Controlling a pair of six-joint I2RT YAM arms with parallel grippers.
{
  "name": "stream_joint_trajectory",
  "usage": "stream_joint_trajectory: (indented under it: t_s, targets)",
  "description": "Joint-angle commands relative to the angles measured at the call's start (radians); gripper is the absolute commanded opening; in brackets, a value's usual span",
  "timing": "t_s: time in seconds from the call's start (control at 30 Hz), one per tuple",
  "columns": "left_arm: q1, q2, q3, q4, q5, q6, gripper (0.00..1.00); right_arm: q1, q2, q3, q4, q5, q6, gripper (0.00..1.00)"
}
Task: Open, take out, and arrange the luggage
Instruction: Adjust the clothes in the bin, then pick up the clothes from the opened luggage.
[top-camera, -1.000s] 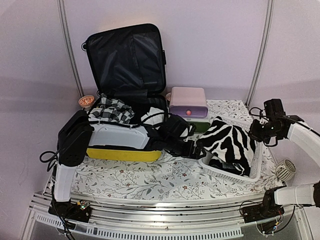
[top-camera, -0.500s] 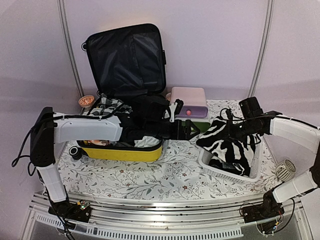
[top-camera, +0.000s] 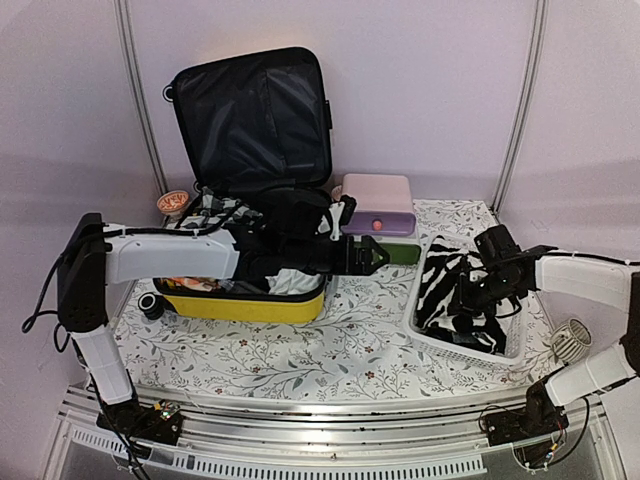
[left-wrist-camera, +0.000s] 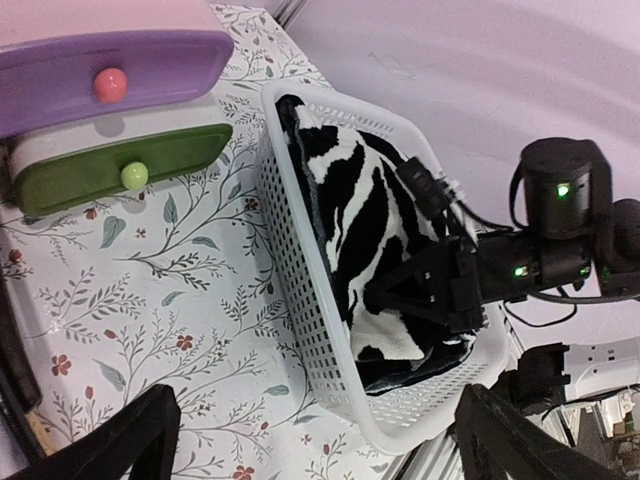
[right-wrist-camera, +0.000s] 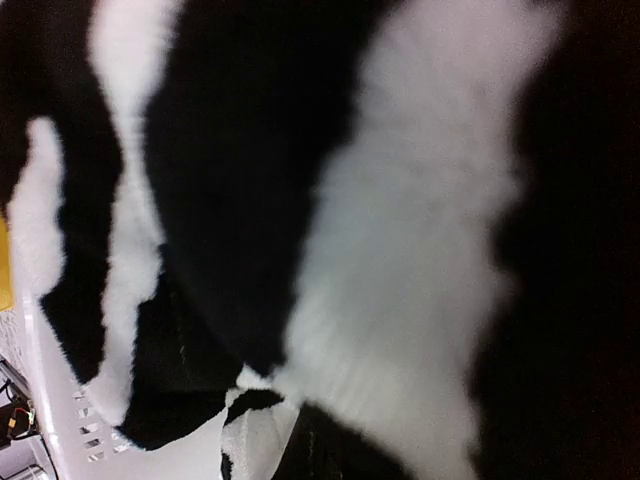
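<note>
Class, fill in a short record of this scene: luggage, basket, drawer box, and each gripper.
luggage: yellow, open, lid upright, clothes inside
basket: white mesh, right of the luggage, holds a zebra-print garment
drawer box: at the back, both drawers shut
left gripper: open, empty, between luggage and basket
right gripper: shut, down on the zebra-print garment in the basket; grip unclear
</note>
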Motion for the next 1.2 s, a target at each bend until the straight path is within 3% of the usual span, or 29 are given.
stream_joint_trajectory:
  t_s: [0.0,0.3,0.5,0.63,0.73,0.83,1.0,1.17]
  targets:
    - [0.016,-0.027,0.024,-0.021,-0.014,0.041,0.98,-0.003,-0.099,0.115,-0.043,0.016,-0.025,0.04]
    - [0.039,-0.110,0.009,-0.066,-0.075,0.083,0.98,-0.084,0.053,0.316,0.029,0.001,-0.041,0.03]
    - [0.103,-0.206,-0.005,-0.182,-0.148,0.121,0.98,-0.088,0.215,0.320,0.113,-0.004,-0.036,0.03]
    - [0.191,-0.307,-0.051,-0.242,-0.176,0.146,0.98,-0.091,0.292,0.290,0.123,0.192,-0.004,0.02]
    - [0.277,-0.368,-0.051,-0.351,-0.206,0.171,0.98,-0.090,0.249,0.251,0.157,0.290,0.016,0.02]
    - [0.338,-0.411,-0.046,-0.481,-0.302,0.216,0.98,-0.088,0.163,0.242,0.202,0.205,-0.030,0.03]
    - [0.459,-0.452,-0.067,-0.665,-0.395,0.218,0.98,-0.057,0.032,0.270,0.262,-0.060,-0.142,0.21]
    - [0.638,-0.581,-0.221,-0.636,-0.242,0.110,0.96,0.032,0.062,0.359,0.252,-0.212,-0.166,0.28]
